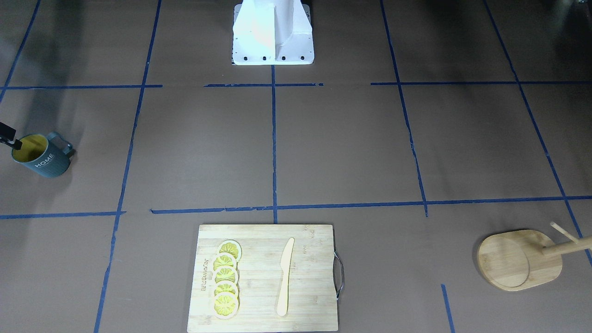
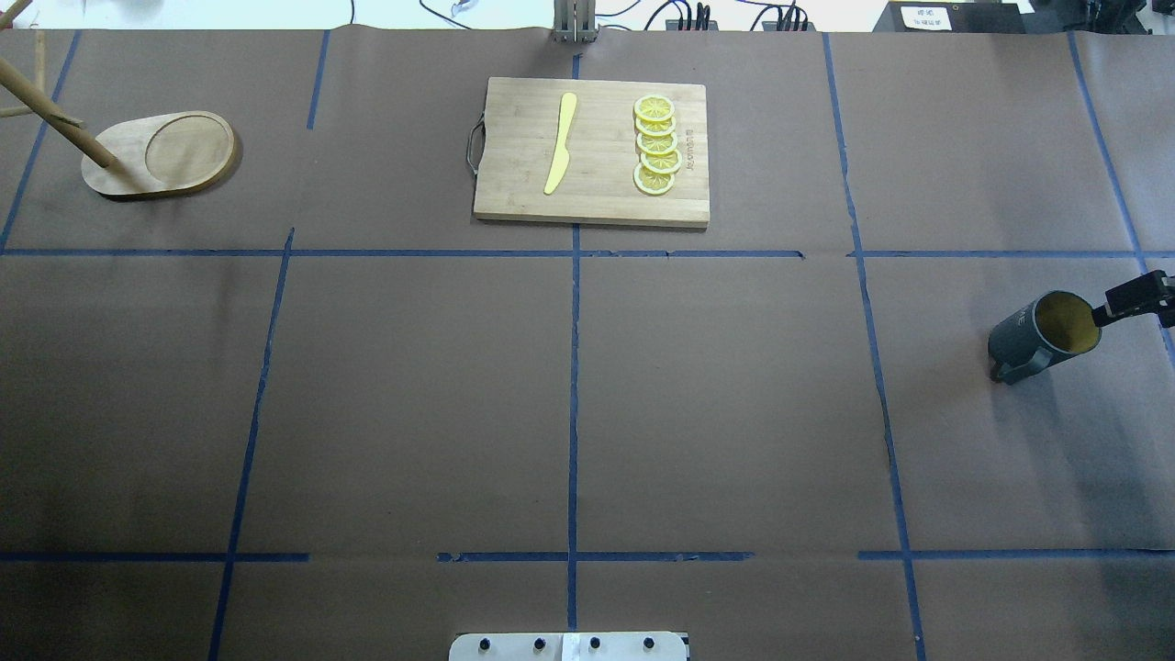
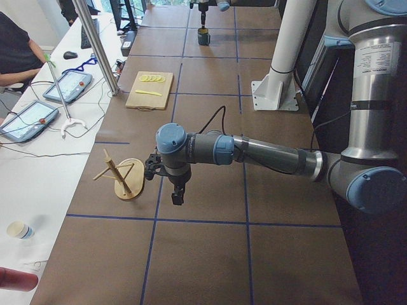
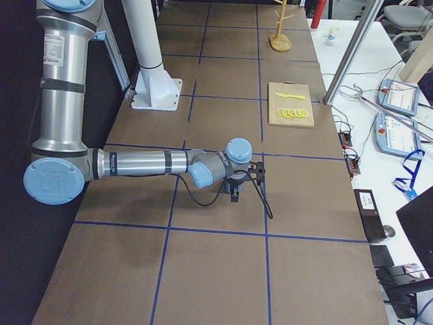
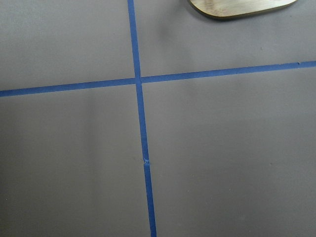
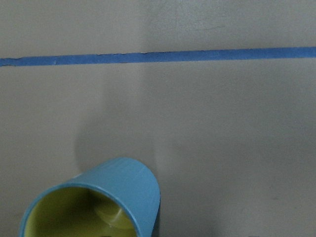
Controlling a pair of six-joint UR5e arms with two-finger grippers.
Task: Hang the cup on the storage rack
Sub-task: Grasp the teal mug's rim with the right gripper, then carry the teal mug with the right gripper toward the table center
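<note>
The cup [image 1: 44, 159], dark teal-grey with a yellow inside and white "HOME" lettering, is at the table's end on my right; it also shows in the overhead view [image 2: 1042, 335]. One black finger of my right gripper [image 2: 1115, 308] reaches over its rim. The rest of that gripper is out of frame, so I cannot tell whether it grips. The right wrist view shows the cup's rim [image 6: 113, 182] close below. The storage rack [image 2: 156, 156] stands at the far left corner. My left gripper [image 3: 176, 196] hangs beside the rack [image 3: 124, 178]; I cannot tell its state.
A bamboo cutting board [image 2: 592, 197] with a metal handle lies at the far middle edge, with a yellow knife [image 2: 561, 142] and several lemon slices [image 2: 656, 147] on it. Blue tape lines cross the brown table. The robot's white base [image 1: 273, 32] is at the near middle.
</note>
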